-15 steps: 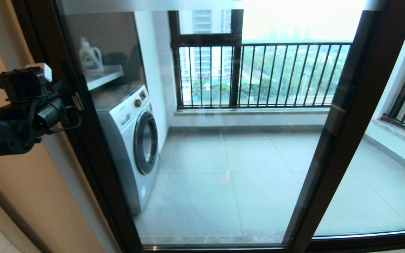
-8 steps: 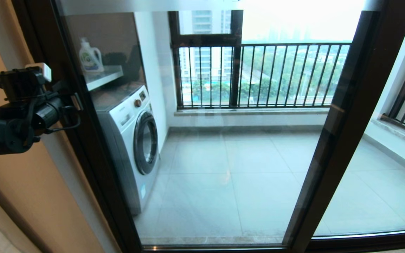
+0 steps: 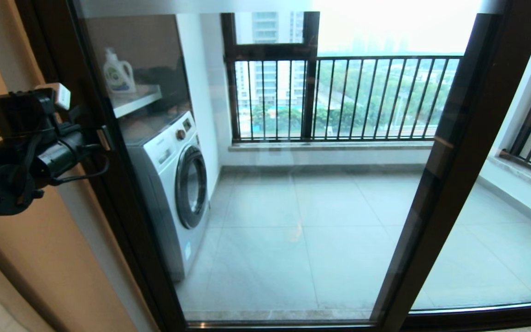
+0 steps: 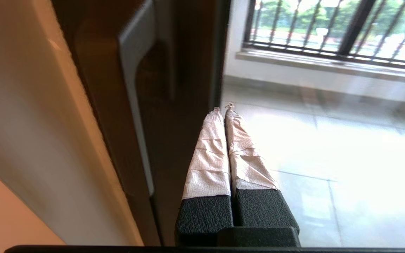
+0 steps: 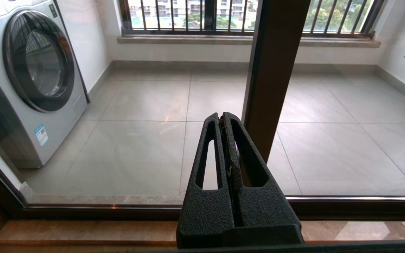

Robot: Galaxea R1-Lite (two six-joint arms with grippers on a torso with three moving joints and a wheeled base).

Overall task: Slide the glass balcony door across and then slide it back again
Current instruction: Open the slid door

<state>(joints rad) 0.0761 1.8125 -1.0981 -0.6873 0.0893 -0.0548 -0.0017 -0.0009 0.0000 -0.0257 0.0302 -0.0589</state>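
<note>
The glass balcony door [image 3: 293,193] fills the head view, a clear pane in a dark-brown frame with its edge upright [image 3: 122,216] at the left against the wall. My left gripper [image 3: 103,137] is at that upright at about chest height. In the left wrist view the gripper [image 4: 222,110] is shut, its taped fingers [image 4: 209,154] pressed together with nothing between them. They lie beside the bar pull handle [image 4: 134,88], apart from it. My right gripper [image 5: 222,117] is shut and empty, low before the door's bottom rail [image 5: 83,211]; the head view does not show it.
Behind the glass stand a washing machine [image 3: 173,184], a shelf with a detergent bottle [image 3: 118,74], and the window with the black barred railing [image 3: 339,97]. A second dark upright [image 3: 445,175] crosses the right side. An orange-beige wall [image 3: 26,258] bounds the left.
My left arm has drawn slightly left and down, away from the door's edge upright. The door itself has not visibly moved.
</note>
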